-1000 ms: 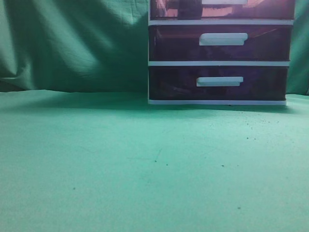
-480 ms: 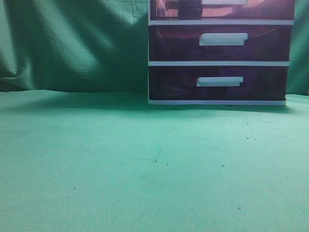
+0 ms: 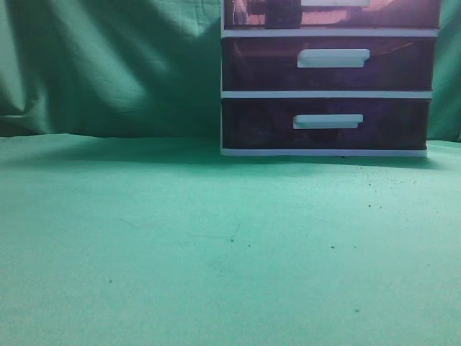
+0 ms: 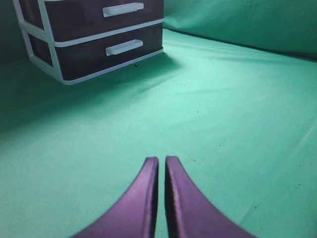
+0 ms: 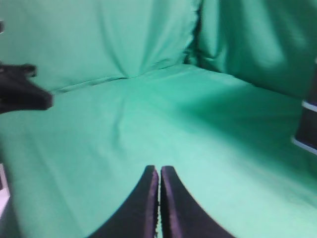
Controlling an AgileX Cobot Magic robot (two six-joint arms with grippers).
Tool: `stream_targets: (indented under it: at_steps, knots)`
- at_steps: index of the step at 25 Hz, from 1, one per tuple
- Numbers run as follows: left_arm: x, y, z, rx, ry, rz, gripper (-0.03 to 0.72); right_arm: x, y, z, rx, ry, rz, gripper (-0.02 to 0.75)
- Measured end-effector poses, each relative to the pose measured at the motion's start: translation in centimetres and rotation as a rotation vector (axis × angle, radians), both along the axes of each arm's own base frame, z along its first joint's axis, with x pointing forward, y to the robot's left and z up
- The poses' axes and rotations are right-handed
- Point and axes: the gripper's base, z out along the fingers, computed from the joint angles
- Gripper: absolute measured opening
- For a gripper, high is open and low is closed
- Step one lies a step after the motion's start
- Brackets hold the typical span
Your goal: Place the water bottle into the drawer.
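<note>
The drawer (image 3: pixel 403 13) is the topmost of three tinted purple-brown drawers in a white frame, cut off by the top edge of the exterior view. Its white handle (image 3: pixel 335 3) barely shows. The water bottle (image 3: pixel 283 13) is a small dark blocky shape seen through the drawer's front, left of the handle. My left gripper (image 4: pixel 162 159) is shut and empty, low over the green cloth, well away from the drawer unit. My right gripper (image 5: pixel 159 168) is shut and empty over the cloth. Neither gripper shows in the exterior view.
The two lower drawers (image 3: pixel 328 65) (image 3: pixel 328 124) are closed; they also show at the far left of the left wrist view (image 4: pixel 106 29). Green cloth (image 3: pixel 216 245) covers the table and backdrop. A dark arm part (image 5: pixel 22 93) sits at the left of the right wrist view.
</note>
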Motion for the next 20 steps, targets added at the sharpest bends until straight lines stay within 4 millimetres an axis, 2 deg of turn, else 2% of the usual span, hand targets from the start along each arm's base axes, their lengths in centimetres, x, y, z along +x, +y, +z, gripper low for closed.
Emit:
stream_targets:
  at_steps: [3,9,13,20]
  knots:
    - [0.0,0.0,0.0,0.0,0.0,0.0,0.0,0.5,-0.3,0.0,0.029,0.02,-0.064,0.0]
    - [0.0,0.0,0.0,0.0,0.0,0.0,0.0,0.3,-0.2,0.0,0.06,0.065,-0.05,0.0]
    - [0.0,0.0,0.0,0.0,0.0,0.0,0.0,0.5,-0.4,0.0,0.033,0.022,-0.073,0.0]
    - [0.0,0.0,0.0,0.0,0.0,0.0,0.0,3.1,-4.2,1.1,0.208,-0.013,-0.58,0.0]
